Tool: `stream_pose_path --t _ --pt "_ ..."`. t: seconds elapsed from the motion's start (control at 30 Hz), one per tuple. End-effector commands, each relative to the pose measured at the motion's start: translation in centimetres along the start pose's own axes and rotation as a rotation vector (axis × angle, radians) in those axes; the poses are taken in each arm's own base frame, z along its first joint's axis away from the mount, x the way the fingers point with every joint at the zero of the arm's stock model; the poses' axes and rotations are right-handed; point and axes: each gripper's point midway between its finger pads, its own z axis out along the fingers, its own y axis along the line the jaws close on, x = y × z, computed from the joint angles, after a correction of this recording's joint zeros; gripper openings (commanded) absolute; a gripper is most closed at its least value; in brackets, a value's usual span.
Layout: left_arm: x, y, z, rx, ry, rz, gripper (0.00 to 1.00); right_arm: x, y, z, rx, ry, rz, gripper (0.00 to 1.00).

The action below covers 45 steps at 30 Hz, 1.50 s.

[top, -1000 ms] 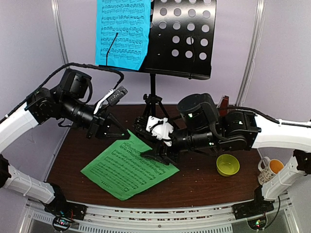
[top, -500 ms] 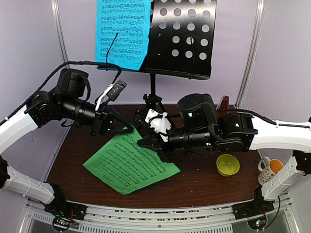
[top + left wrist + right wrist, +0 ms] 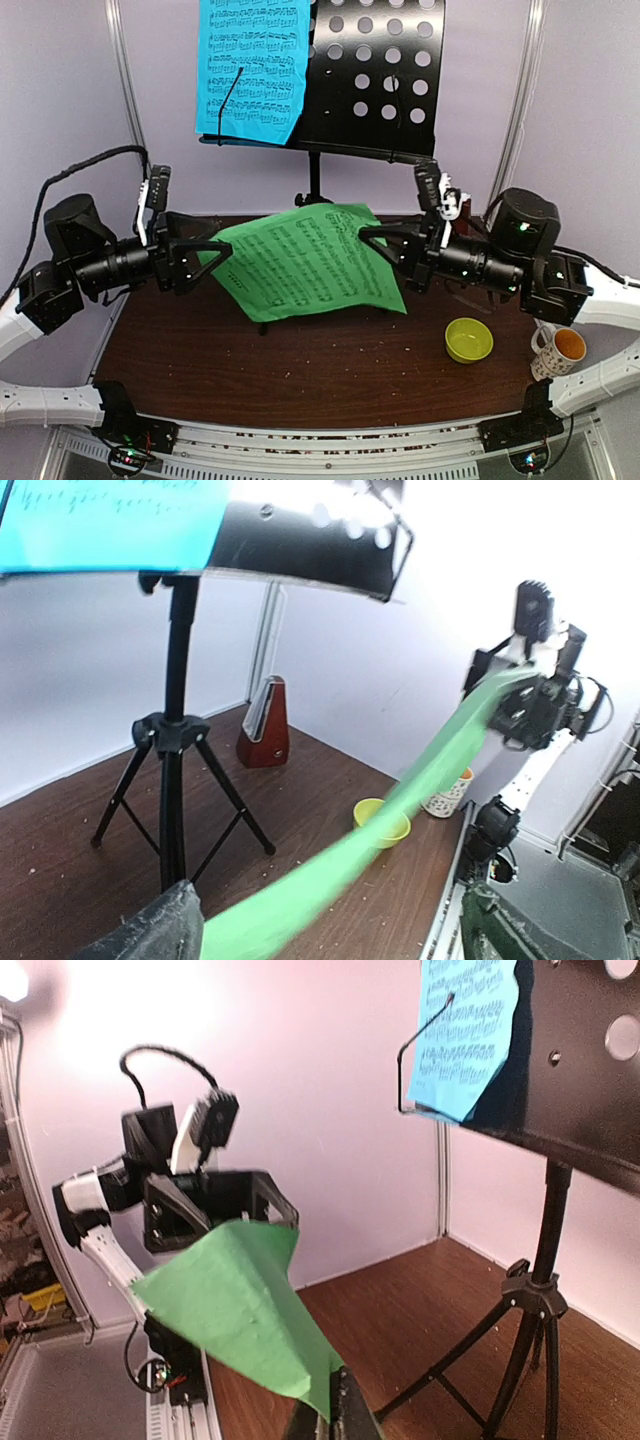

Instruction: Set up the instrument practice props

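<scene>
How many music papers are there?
2. The blue sheet sits on the music stand; the green sheet is up in the air, pinched by the right hand. None look hidden.

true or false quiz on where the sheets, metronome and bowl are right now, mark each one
1. The blue sheet rests on the desk of the music stand. True.
2. The green sheet lies flat on the table. False: it is held up off the table, pinched at one edge by the right fingers.
3. The metronome stands on the music stand's desk. False: it stands on the table beyond the stand's tripod legs, near the back wall.
4. The bowl sits on the table next to the mug. True.
</scene>
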Motion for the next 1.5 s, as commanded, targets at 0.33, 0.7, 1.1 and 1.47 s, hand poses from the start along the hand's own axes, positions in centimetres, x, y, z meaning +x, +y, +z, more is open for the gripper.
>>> stream_pose_path --t 0.33,0.7,1.1,1.47 --pt "-2.0 1.1 -1.2 -0.040 -0.274 0.057 0.98 -8.3 1.9 -6.9 -0.154 -0.365 0.133 0.00" --pt "-0.9 -2.8 0.2 0.176 -0.348 0.146 0.98 -9.6 0.2 -7.5 -0.082 -0.432 0.246 0.00" --pt "3.7 -0.2 -0.3 -0.034 -0.338 0.323 0.98 -11.8 -3.1 -9.3 0.068 -0.537 0.329 0.00" --pt "6.1 -1.9 3.6 -0.211 -0.300 0.593 0.98 -12.6 -4.4 -10.0 0.121 -0.585 0.384 0.00"
